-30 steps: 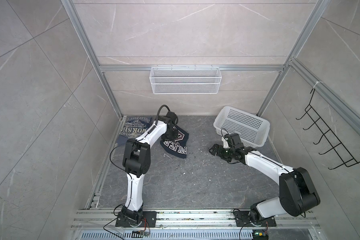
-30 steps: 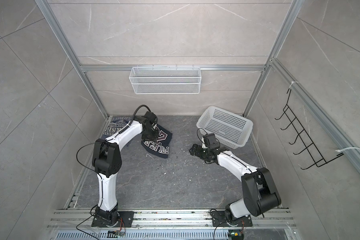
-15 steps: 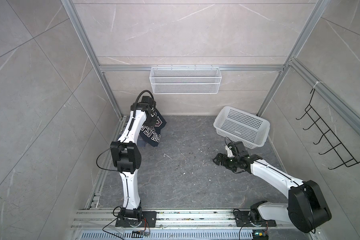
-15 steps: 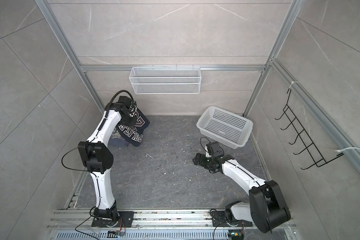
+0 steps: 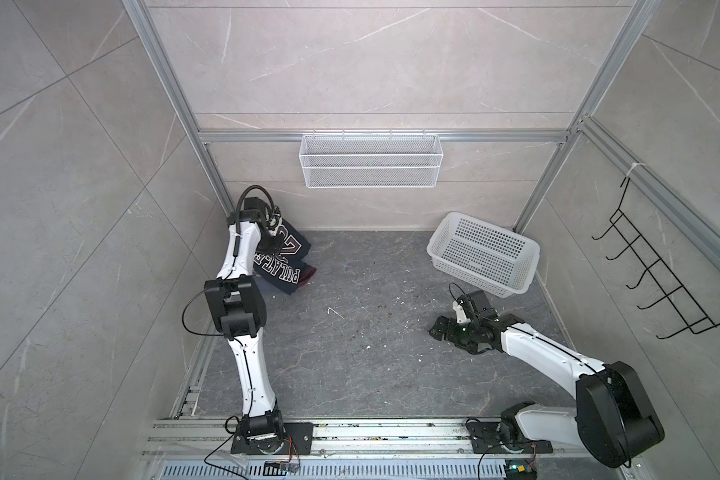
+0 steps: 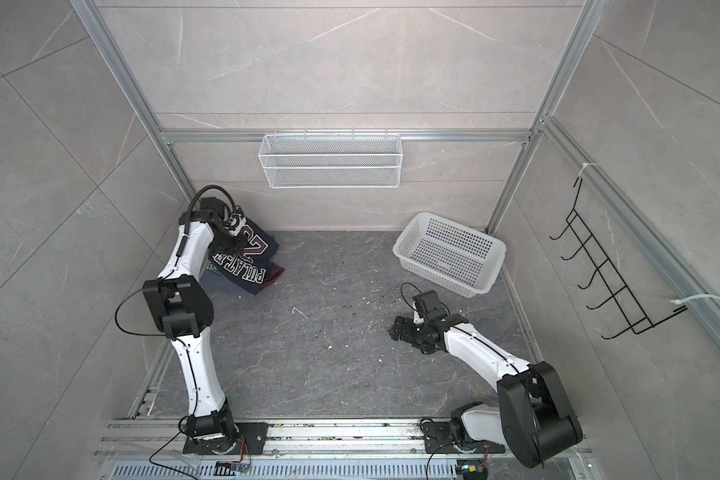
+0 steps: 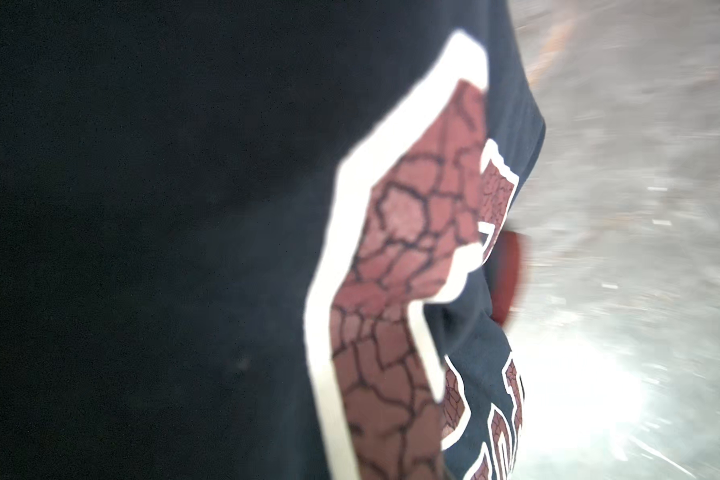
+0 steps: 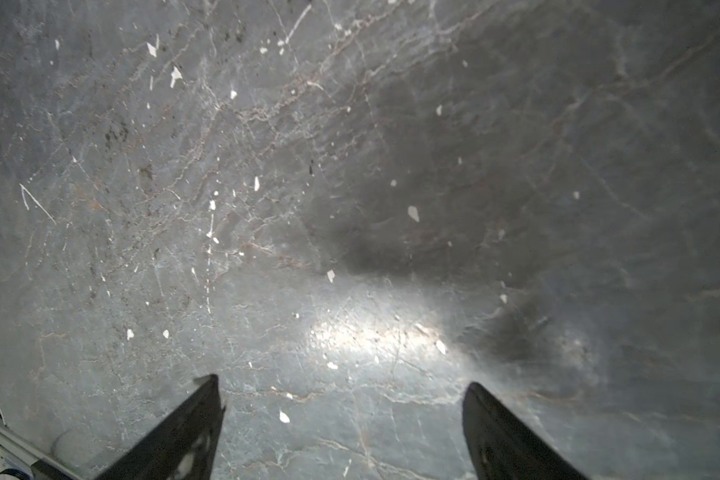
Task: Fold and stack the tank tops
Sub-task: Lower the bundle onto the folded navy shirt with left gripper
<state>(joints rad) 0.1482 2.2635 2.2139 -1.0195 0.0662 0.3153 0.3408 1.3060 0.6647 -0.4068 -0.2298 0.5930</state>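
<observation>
Our left claw point(image 5: 272, 222), clenched on the navy tank top point(image 5: 285, 259), has carried it from mid-surface point(image 5: 371, 353) to the far-left corner over the slate-blue tank top point(image 6: 213, 277), so stacking seems near, while our right claw point(image 5: 439, 330) hangs released, empty.

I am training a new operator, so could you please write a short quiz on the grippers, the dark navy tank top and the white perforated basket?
1. True or false: the right gripper stands open above bare grey floor, holding nothing.
2. What grips the dark navy tank top with maroon numerals? A) left gripper B) right gripper C) nothing
3. Fill in: the white perforated plastic basket stands nearer the ___ gripper.
Key: 1 true; 2 A; 3 right.
</observation>
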